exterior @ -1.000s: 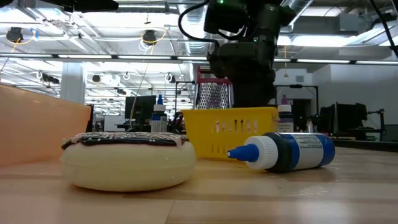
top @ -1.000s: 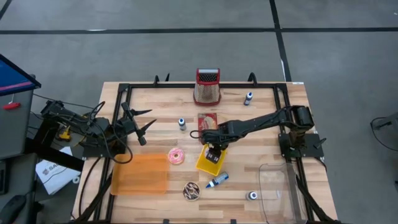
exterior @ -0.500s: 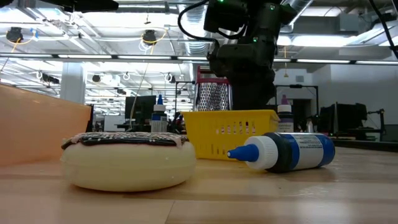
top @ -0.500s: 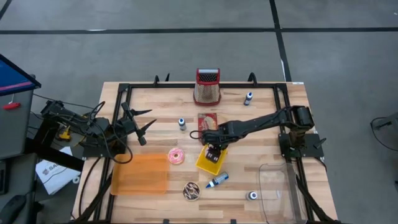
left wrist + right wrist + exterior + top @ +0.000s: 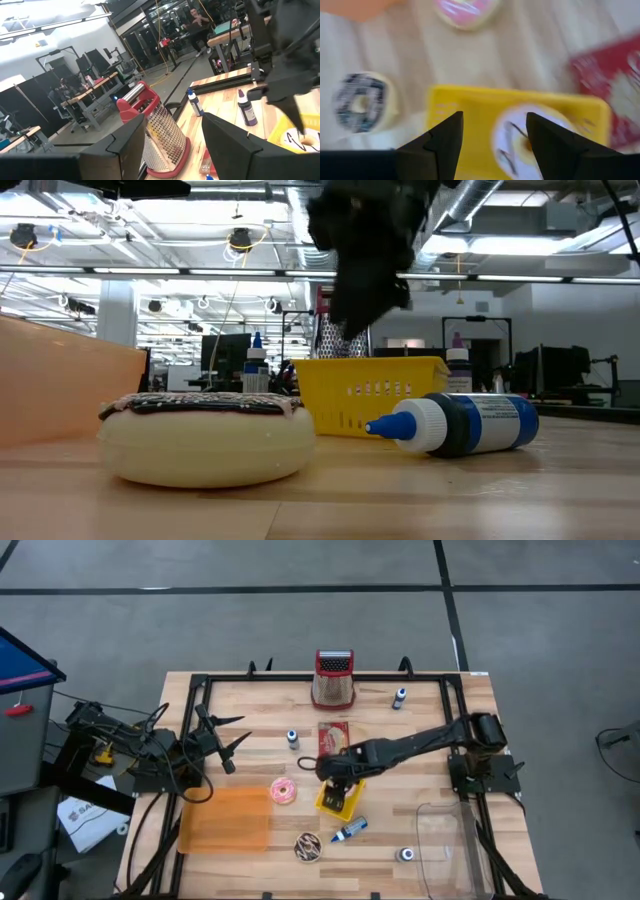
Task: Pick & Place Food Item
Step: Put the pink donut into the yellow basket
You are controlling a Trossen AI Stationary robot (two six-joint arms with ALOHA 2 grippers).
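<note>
I see bare table (image 5: 420, 730) behind my right arm; the grater (image 5: 334, 679) and bottles (image 5: 399, 698) crowd the far edge.

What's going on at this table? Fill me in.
The right gripper hangs open and empty just above the yellow basket in the middle of the table. A white-iced donut lies inside the basket. The left gripper, also open, waits near the table's left edge. A pink donut and a dark-striped donut lie loose on the wood beside an orange tray.
</note>
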